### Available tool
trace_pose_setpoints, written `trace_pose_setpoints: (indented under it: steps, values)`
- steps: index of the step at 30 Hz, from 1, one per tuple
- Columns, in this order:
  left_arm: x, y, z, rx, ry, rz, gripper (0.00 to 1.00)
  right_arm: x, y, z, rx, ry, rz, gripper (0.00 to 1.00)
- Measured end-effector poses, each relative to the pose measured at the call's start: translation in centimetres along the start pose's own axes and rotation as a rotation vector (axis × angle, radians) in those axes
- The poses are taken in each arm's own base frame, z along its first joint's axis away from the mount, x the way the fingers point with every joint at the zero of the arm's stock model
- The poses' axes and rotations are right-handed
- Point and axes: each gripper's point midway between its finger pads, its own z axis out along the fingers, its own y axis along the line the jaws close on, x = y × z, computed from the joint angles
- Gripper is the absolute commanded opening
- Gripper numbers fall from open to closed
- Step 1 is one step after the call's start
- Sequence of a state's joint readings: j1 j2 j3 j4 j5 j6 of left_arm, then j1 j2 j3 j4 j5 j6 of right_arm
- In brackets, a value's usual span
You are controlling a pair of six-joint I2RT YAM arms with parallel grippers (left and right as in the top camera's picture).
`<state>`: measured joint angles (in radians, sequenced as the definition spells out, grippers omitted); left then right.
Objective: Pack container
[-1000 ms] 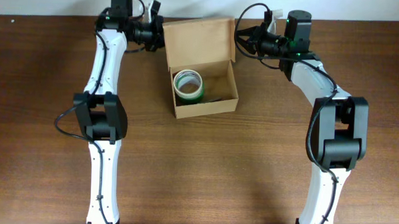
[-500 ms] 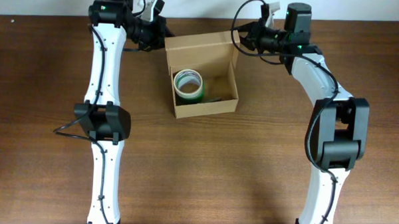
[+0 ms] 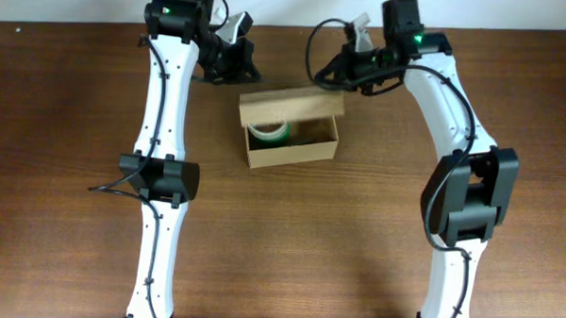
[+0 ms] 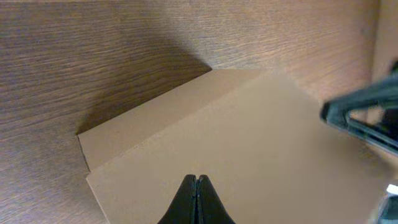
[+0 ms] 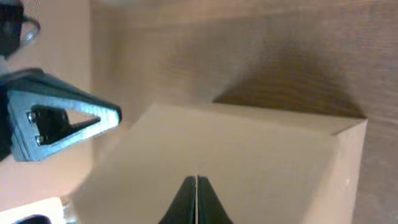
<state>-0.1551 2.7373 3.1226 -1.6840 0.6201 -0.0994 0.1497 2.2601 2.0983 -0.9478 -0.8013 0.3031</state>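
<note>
Overhead, the container [image 3: 293, 152] sits mid-table [image 3: 67, 123], a little toward the far edge, with a green tape roll [image 3: 267, 133] showing in its left half. The step in hand looks like the closing one. The flap lid [image 3: 292, 104], hinged along the far wall, leans forward over the far part of the opening, while the near part is open to the eye.

Both claws are behind that flap. The left claw [image 4: 196, 180] has its fingers pinched together with nothing between them, its tip at or just above the flap's upper face near the left corner. The right claw [image 5: 196, 180] is likewise closed on nothing and poised the same way at the right corner (whether either tip truly touches the cardboard I cannot tell). They seem to be used as pushers, not graspers.

As I judge it, the next move calls for an even push from both sides, down and toward the near wall, so the flap comes down square and not skewed. The tape roll must sit low enough not to prop it up.

Against the frame half a second back, the flap stood nearly upright and the whole inside was on view. Now it has tipped well forward, and both arms have swung in closer behind it. The container itself has barely shifted.
</note>
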Motion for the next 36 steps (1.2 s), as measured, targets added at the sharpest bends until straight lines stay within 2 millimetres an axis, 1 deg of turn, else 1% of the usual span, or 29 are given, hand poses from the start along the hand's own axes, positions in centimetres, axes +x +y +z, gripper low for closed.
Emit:
trace_pose_setpoints:
  steps: [4,8,11,13,15,16,19,21,22,24,26,27,32,34,36]
  values:
    - [0.0,0.4,0.0,-0.043,-0.003,0.013,0.02,1.4,0.4,-1.0,0.148,0.050,-0.068,0.04]
    - [-0.2,0.6,-1.0,-0.102,-0.028,0.028,0.02,3.0,0.0,-2.8,0.297,0.103,-0.092,0.04]
    - [-0.5,0.2,-2.6,-0.147,-0.064,0.049,0.02,3.9,-0.3,-4.2,0.390,0.135,-0.100,0.04]
    - [-0.7,-0.5,-4.4,-0.191,-0.104,0.073,0.02,4.5,-0.6,-5.3,0.467,0.152,-0.111,0.04]
    - [-0.8,-1.0,-5.6,-0.221,-0.132,0.089,0.02,5.1,-0.6,-6.1,0.527,0.171,-0.120,0.04]
    - [-0.8,-1.5,-6.6,-0.242,-0.156,0.103,0.02,5.4,-0.6,-6.6,0.562,0.179,-0.127,0.04]
    - [-0.8,-2.8,-9.2,-0.293,-0.215,0.140,0.02,6.1,0.4,-8.0,0.641,0.185,-0.165,0.04]
    - [-0.6,-3.9,-11.0,-0.323,-0.257,0.169,0.02,6.0,1.6,-8.7,0.667,0.163,-0.202,0.04]
    - [-0.5,-4.5,-11.8,-0.330,-0.271,0.181,0.02,5.9,2.5,-9.1,0.674,0.140,-0.228,0.04]
    - [0.2,-5.5,-13.2,-0.347,-0.285,0.205,0.01,6.0,3.9,-9.9,0.681,0.108,-0.266,0.04]
    - [1.3,-6.1,-14.6,-0.376,-0.282,0.217,0.02,6.1,5.3,-10.9,0.689,0.073,-0.300,0.04]
    - [2.0,-6.3,-15.1,-0.396,-0.273,0.221,0.02,6.3,6.3,-11.7,0.690,0.047,-0.321,0.04]
    - [6.2,-5.9,-17.8,-0.545,-0.220,0.221,0.02,6.8,8.8,-14.4,0.684,-0.029,-0.366,0.04]
    - [6.8,-6.0,-19.2,-0.593,-0.248,0.233,0.02,6.9,9.3,-15.3,0.688,-0.053,-0.374,0.04]
    - [6.5,-6.4,-20.3,-0.620,-0.301,0.248,0.01,6.6,9.2,-15.3,0.697,-0.063,-0.378,0.04]
